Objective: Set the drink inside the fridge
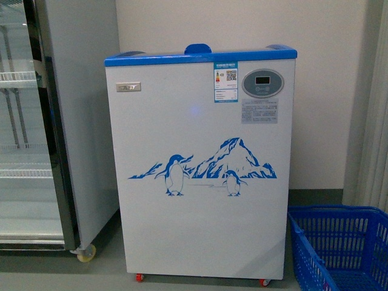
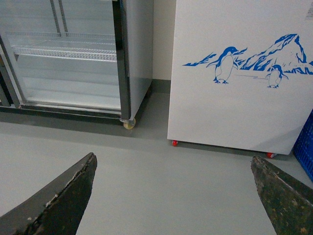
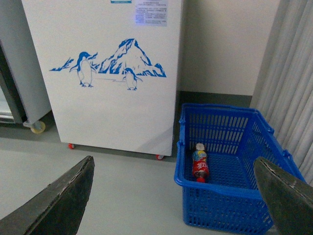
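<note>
Drink bottle [image 3: 200, 164] — lying in blue mesh basket [image 3: 220, 205]

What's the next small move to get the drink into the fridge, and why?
Probably lower the right tool toward the drink, since it lies on its side in the blue basket beside the fridge, and that tool is open and empty.
</note>
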Robot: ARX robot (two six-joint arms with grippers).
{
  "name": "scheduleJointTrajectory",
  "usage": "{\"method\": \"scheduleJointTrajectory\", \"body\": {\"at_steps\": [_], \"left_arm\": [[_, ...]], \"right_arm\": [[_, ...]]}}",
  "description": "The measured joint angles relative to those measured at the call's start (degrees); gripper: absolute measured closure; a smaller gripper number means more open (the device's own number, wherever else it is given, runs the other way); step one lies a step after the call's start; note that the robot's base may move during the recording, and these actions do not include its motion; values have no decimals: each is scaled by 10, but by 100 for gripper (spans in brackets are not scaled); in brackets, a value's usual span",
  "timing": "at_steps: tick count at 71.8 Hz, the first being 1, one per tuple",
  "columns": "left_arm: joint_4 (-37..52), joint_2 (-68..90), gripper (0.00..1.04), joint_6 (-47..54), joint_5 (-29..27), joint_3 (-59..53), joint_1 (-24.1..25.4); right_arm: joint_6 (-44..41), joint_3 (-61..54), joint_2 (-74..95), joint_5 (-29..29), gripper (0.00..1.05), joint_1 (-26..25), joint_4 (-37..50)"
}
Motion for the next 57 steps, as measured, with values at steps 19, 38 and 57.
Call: {"method": "scheduleJointTrajectory", "body": {"at_steps": [19, 38, 57], "left_arm": [[0, 0, 8, 0, 0, 0, 0], [0, 0, 8, 0, 0, 0, 0], [0, 0, 8, 0, 0, 0, 0]], "right_arm": [[0, 0, 0, 0, 7, 0, 0], [0, 0, 0, 0, 7, 0, 0], [0, 0, 0, 0, 7, 0, 0]]}}
